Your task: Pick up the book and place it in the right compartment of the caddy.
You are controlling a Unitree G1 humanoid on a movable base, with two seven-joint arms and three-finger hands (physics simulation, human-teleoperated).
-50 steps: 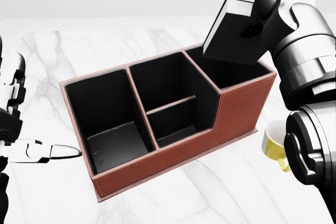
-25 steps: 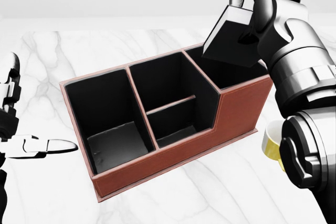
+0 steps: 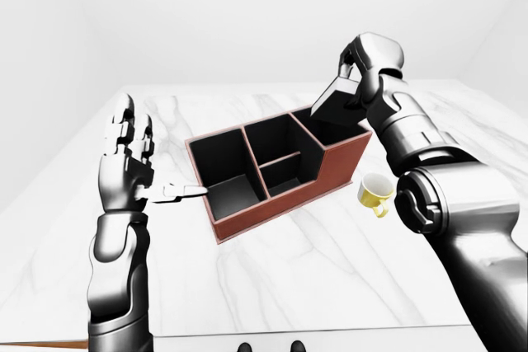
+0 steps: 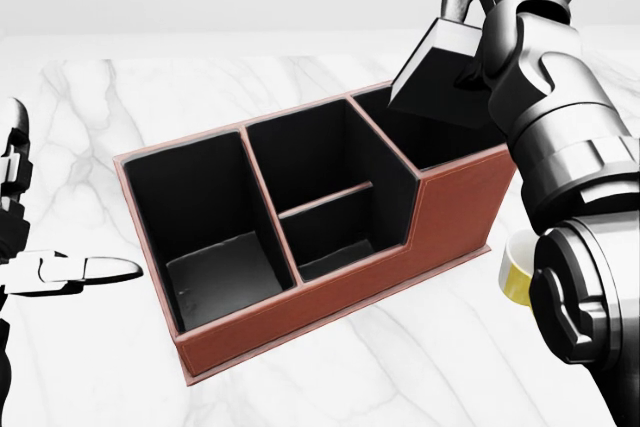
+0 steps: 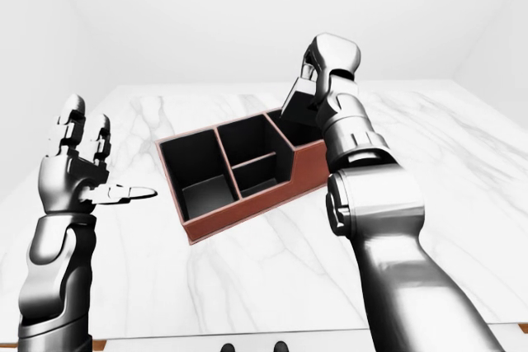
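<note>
Head view shows the right hand (image 4: 470,12) at about one o'clock, its fingers closed round the upper end of the book (image 4: 440,72), a dark slab with a pale page edge. The book hangs tilted, its lower end dipping just inside the top of the right compartment of the caddy (image 4: 330,287), not resting on the floor of it as far as can be seen. The caddy is a reddish-brown box with black lining, set slantwise on the white marble table (image 4: 400,367); its left compartment and the two small middle ones hold nothing visible. At nine o'clock in the left-eye view the left hand (image 3: 125,166) stands upright and well apart from the book, fingers spread, with one finger stretched sideways toward the caddy's left wall, its tip just beside the wall, touching or not cannot be told. A yellow mug (image 3: 374,191) sits on the table at about three o'clock, near the caddy's right end.
</note>
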